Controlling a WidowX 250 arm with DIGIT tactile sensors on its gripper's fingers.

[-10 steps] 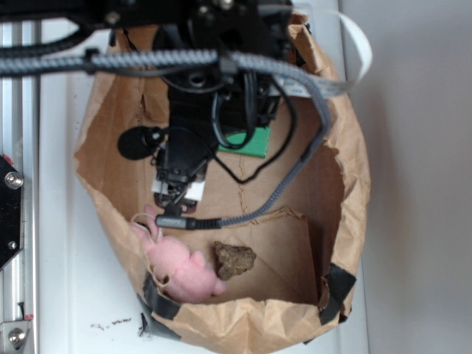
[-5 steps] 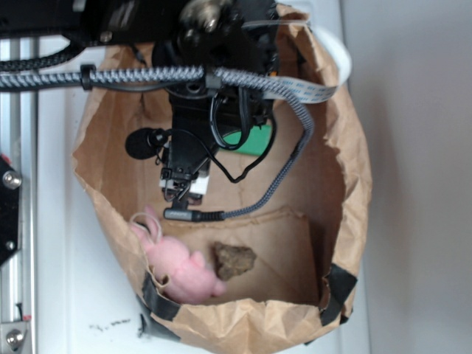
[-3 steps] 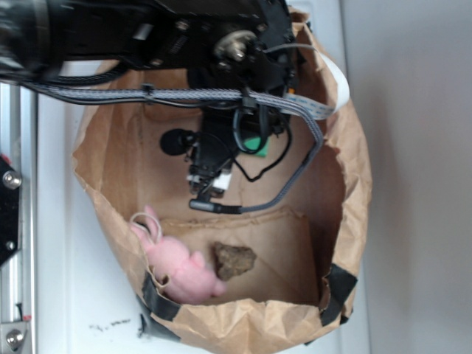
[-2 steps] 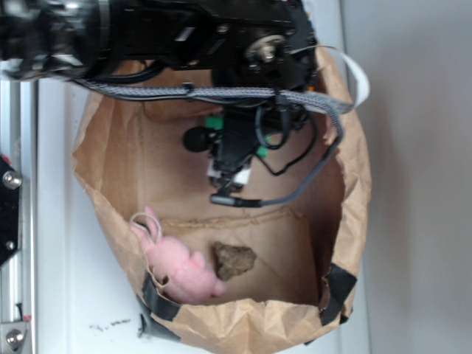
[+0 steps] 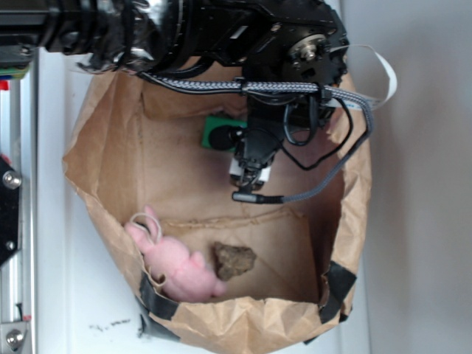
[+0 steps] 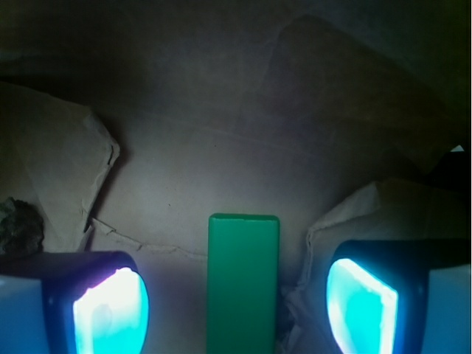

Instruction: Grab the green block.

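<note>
Shifted right, jaws (spread wide) now straddle the green block (image 6: 243, 284).

Fingers (image 6: 110, 313) spread wide, pointing downward

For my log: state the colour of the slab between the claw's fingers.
Plain bright green slab; clearest in the wrist view, where it lies between the open claw.

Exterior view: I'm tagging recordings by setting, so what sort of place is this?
Probably a lab robot test bench, not a home. A cut-down brown paper bag patched with black tape serves as a bin on a white tabletop, beside a bolted aluminium rail.
</note>
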